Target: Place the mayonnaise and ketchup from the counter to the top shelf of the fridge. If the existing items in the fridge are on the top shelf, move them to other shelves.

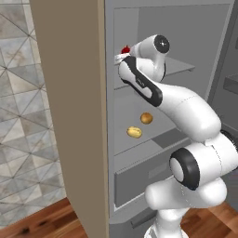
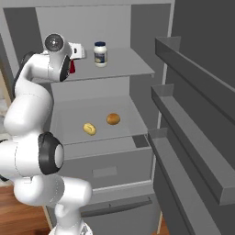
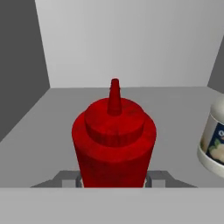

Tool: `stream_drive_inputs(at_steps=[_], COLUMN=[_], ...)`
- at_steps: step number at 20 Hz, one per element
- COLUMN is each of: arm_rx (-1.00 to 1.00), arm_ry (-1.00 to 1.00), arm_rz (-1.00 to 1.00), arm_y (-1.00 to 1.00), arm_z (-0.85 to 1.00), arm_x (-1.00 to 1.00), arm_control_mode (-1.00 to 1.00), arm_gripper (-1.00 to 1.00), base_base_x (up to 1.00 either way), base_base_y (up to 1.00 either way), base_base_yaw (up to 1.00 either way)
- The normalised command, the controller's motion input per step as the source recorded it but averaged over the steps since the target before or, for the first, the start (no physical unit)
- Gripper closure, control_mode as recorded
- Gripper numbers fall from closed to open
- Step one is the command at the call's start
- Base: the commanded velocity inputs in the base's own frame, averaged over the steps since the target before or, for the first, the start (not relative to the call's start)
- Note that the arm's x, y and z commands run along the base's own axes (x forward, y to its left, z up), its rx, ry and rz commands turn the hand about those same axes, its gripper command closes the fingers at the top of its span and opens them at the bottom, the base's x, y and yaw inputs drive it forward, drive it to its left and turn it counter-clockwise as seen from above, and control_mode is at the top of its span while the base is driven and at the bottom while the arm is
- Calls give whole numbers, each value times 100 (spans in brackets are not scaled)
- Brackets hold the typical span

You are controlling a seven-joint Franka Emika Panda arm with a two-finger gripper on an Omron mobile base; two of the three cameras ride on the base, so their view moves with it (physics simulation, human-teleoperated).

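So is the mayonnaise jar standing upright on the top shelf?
Upright: the mayonnaise stands lid-up on the top shelf, beside the ketchup.

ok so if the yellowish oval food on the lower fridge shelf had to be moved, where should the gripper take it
Probably across its narrow middle, coming from the open front of the fridge and slightly above. The yellowish oval food lies flat on the grey lower shelf, apart from the orange-brown ball, so the fingers would likely have room on both long sides.

My own arm hid most of the ketchup (image 1: pixel 125 49) from the left base view. Beside the ketchup, the mayonnaise (image 3: pixel 213 139) was cut off by the hand view's edge, its white top showing but its label unreadable.
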Motion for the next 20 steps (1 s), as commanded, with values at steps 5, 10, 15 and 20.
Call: stream_drive_inputs(at_steps=[5, 10, 15, 20], arm_rx=[0, 0, 0, 0], arm_ry=[0, 0, 0, 0], arm_rz=[0, 0, 0, 0], arm_y=[0, 0, 0, 0], arm_z=[-8, 0, 0, 0], arm_x=[6, 0, 0, -11], arm_control_mode=[-100, -100, -100, -100], arm_gripper=[-100, -100, -100, -100], base_base_x=[0, 0, 0, 0], base_base_y=[0, 0, 0, 0], base_base_yaw=[0, 0, 0, 0])
